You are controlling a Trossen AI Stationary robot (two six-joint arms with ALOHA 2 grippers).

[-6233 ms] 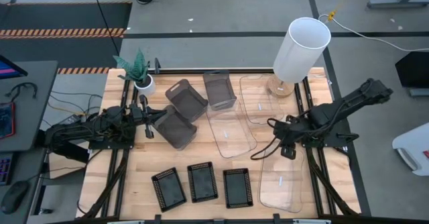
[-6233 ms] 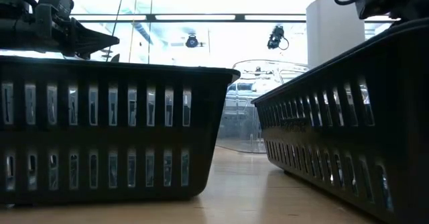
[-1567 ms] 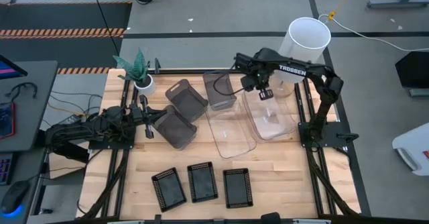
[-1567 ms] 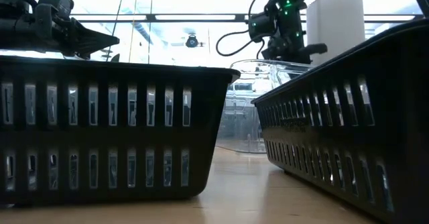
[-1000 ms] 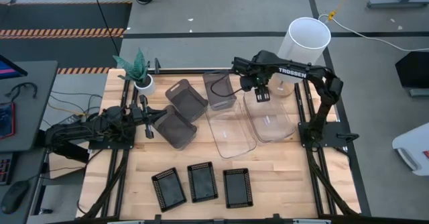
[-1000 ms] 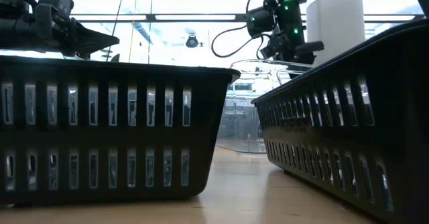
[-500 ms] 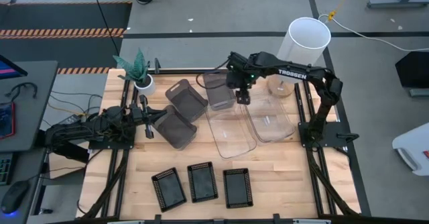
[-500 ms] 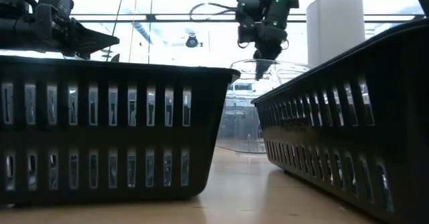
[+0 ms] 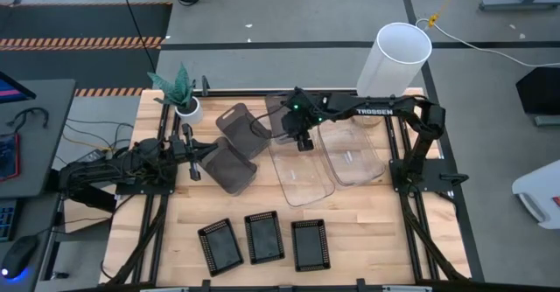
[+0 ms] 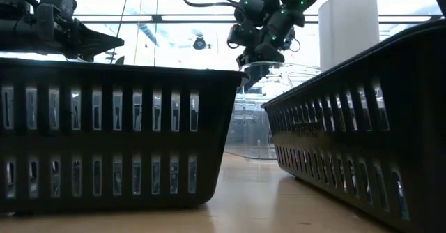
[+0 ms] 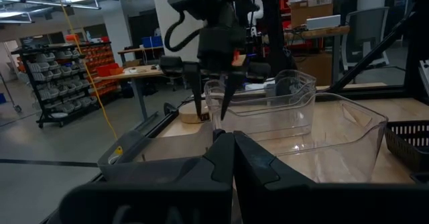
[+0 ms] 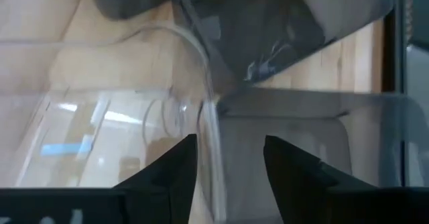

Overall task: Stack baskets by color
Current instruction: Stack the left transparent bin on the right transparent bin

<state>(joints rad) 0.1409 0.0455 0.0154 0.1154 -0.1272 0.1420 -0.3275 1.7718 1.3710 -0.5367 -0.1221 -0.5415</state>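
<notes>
Right hand (image 9: 302, 141), fingers spread and holding nothing, hangs at upper centre of the high view, straddling the rim of a clear basket (image 9: 300, 171) beside a grey basket (image 9: 286, 117). Left hand (image 9: 189, 163), closed and empty, rests at centre left of the counter (image 9: 175, 231) by two more grey baskets (image 9: 229, 164). Three black mesh baskets (image 9: 263, 237) lie along the lower centre.

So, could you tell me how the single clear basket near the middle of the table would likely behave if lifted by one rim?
The clear basket is thin-walled and empty, so probably light. Gripped at one rim, it would likely tilt and flex. Its glossy plastic may be slippery.
</notes>
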